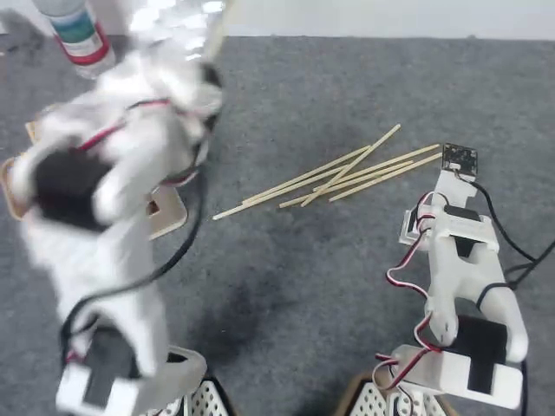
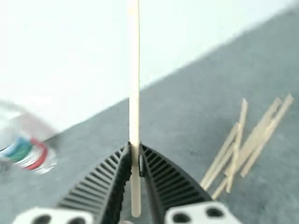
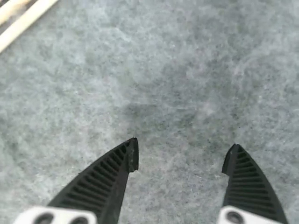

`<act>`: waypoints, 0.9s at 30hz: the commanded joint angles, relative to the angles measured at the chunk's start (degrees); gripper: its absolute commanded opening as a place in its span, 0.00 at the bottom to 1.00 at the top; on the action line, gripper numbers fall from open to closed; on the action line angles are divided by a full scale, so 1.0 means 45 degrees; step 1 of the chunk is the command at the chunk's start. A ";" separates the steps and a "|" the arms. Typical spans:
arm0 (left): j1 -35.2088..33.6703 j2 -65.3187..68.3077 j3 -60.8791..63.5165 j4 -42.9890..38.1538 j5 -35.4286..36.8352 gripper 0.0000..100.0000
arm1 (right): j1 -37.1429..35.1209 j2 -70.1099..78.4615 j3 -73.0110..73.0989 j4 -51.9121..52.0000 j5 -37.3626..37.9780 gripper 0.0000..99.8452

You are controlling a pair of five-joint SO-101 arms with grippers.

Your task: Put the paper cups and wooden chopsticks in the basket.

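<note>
My left gripper (image 2: 135, 154) is shut on one wooden chopstick (image 2: 134, 84), which stands straight up out of the fingers above the grey mat. The left arm (image 1: 113, 182) is raised and blurred at the left of the table. Several loose chopsticks (image 1: 338, 178) lie fanned out mid-table, also seen as a pile of chopsticks (image 2: 247, 144) beyond the left gripper. The right arm (image 1: 460, 243) rests low at the right, its tip beside that pile's right end. My right gripper (image 3: 182, 156) is open over bare mat, with a chopstick end (image 3: 23, 21) farther ahead.
A plastic bottle (image 1: 78, 35) with a red and green label stands at the back left, and shows blurred as the bottle (image 2: 23, 151). A tan flat tray or basket edge (image 1: 169, 217) shows under the left arm. White lattice pieces (image 1: 204, 399) sit at the near edge.
</note>
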 commanded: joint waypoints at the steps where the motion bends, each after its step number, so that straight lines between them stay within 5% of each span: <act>1: -0.0625 -0.2950 0.1592 0.0215 0.0293 0.01 | -0.0147 -0.0147 -0.0703 0.0088 0.0176 0.30; 7: -0.0918 -0.7541 0.5050 -0.0723 0.0274 0.01 | -0.0166 -0.0127 -0.0703 0.0107 0.0176 0.30; 10: -0.2813 -0.9612 0.7414 -0.2344 0.0293 0.01 | -0.0166 -0.0127 -0.0703 0.0107 0.0176 0.30; 16: -0.7560 -1.3206 1.5600 -0.8713 0.1485 0.01 | -0.0166 -0.0127 -0.0703 0.0127 0.0176 0.30; 21: -0.9241 -1.5844 2.2867 -1.4847 0.3067 0.01 | -0.0166 -0.0107 -0.0703 0.0107 0.0176 0.30; 27: -1.0002 -1.6977 2.6149 -1.7289 0.3731 0.01 | -0.0166 -0.0107 -0.0703 0.0049 0.0176 0.30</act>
